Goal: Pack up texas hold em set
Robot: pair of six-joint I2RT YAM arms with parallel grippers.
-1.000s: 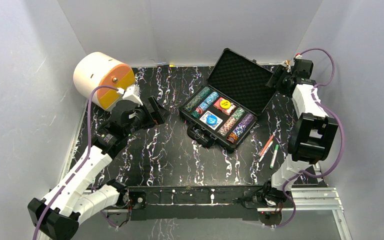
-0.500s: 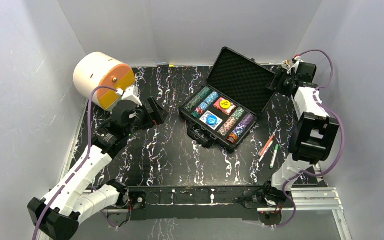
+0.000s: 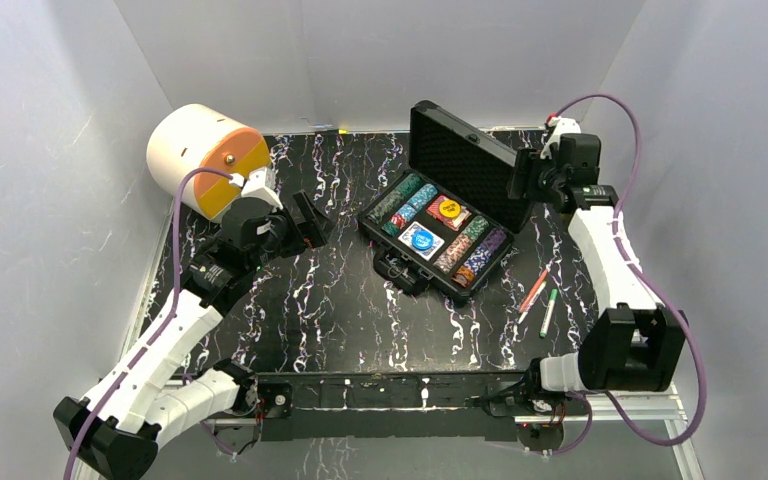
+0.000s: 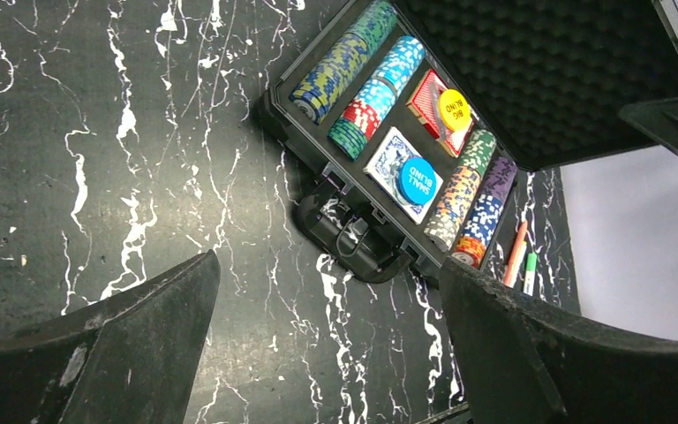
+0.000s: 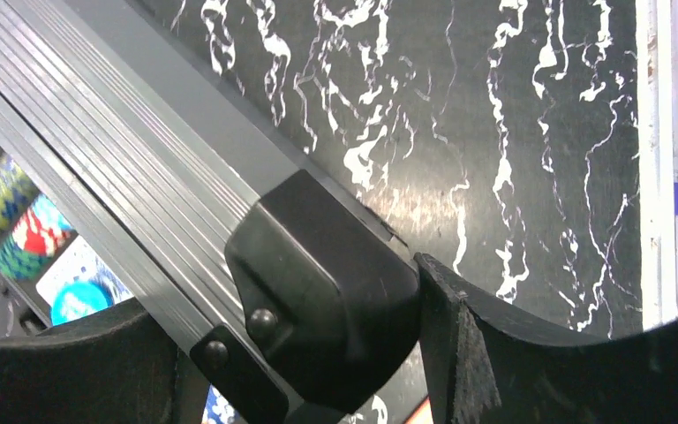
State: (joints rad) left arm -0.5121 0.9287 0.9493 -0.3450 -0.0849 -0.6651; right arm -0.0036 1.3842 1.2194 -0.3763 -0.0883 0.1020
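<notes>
Where the set sat: the black hard case lay open toward the far middle of the marbled table, its handle facing the arms.
Contents: rows of poker chips and two card decks sat in the base's slots, one deck under a blue small-blind button and the other under a yellow big-blind one. No piece of the set showed outside the case.
Lid: the foam-lined lid stood about upright on its hinge, likely partway to closing.
Right gripper: the right gripper sat at the lid's far right corner. The wrist view had the black corner cap between its fingers, one of them against it. Whether it squeezed or merely pushed could not be told.
Left gripper: the left gripper hung spread wide and empty above the table left of the case, clear of it; what it was there for could not be told.
Surroundings: the red and green pens lay right of the case and the white-and-orange drawer unit stood far left, both apart from the set.
</notes>
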